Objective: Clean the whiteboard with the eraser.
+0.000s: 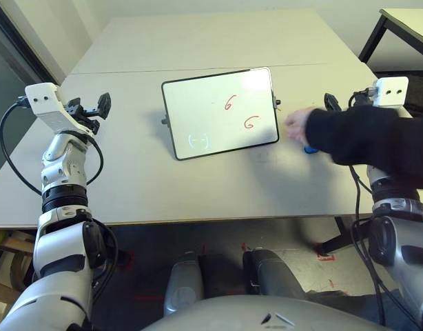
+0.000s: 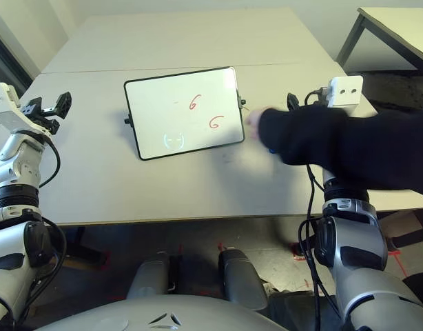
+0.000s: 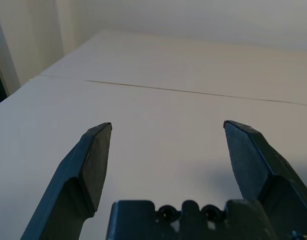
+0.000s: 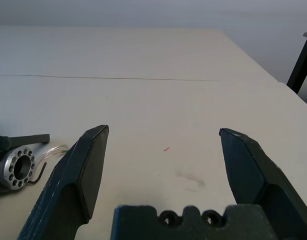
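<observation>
Two red handwritten figures "6" are showing on the whiteboard (image 1: 218, 114): one is standing near the middle of the white surface, the other is sitting lower and nearer the board's right edge. A faint pale mark resembling "(--)" is lying in the board's near left corner; its meaning cannot be read. No other writing is showing.

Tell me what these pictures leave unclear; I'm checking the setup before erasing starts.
- Small bright blue eraser: mostly hidden under a person's blurred hand in the head views; its shape is unreadable.
- Right gripper: the person's black sleeve partly covers it in the head views.
- Glossy white black-framed whiteboard: a faint mark near its lower left is too small to read.
</observation>
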{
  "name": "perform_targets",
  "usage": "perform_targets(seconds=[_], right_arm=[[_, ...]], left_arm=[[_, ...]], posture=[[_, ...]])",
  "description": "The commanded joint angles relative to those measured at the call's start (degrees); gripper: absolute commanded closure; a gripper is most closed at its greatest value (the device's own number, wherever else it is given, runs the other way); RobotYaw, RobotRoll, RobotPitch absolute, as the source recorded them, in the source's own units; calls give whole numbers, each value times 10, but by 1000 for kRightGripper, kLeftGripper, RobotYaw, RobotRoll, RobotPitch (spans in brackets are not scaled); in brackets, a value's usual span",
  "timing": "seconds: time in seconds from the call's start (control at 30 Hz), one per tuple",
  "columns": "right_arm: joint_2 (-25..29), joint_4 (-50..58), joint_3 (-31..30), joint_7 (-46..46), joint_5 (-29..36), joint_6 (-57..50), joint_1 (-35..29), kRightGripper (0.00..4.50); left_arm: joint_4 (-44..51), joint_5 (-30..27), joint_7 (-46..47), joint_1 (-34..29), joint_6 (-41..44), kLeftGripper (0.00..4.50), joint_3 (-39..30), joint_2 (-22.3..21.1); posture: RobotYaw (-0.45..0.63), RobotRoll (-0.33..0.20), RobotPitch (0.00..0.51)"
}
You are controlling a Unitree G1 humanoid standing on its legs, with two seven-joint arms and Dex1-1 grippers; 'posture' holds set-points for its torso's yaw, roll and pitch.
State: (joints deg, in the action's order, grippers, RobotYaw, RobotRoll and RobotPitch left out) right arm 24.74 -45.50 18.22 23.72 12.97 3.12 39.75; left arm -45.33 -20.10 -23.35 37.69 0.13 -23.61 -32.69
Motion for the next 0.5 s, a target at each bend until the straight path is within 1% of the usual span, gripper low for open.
perform_targets(seconds=[0.03, 0.1, 0.33, 0.43, 0.5], right_arm=[[2, 3, -1, -3, 4, 5, 4, 9], [2, 2, 0, -3, 3, 5, 4, 9], [5, 8, 0, -7, 3, 0, 4, 9], [1, 7, -2, -10, 2, 0, 3, 9], [0, 7, -3, -10, 2, -2, 6, 9]], left_arm=[[-16, 8, -3, 10, -8, 0, 4, -2], [-19, 8, -2, 10, -11, 0, 4, -1], [16, 0, -17, 1, 4, 0, 7, 0], [57, -7, -35, -5, 25, 0, 15, 2], [122, -23, -67, -22, 59, 0, 27, 4]], posture=[[-74, 0, 49], [-73, 0, 49], [-77, 0, 46], [-72, 0, 43], [-69, 0, 47]])
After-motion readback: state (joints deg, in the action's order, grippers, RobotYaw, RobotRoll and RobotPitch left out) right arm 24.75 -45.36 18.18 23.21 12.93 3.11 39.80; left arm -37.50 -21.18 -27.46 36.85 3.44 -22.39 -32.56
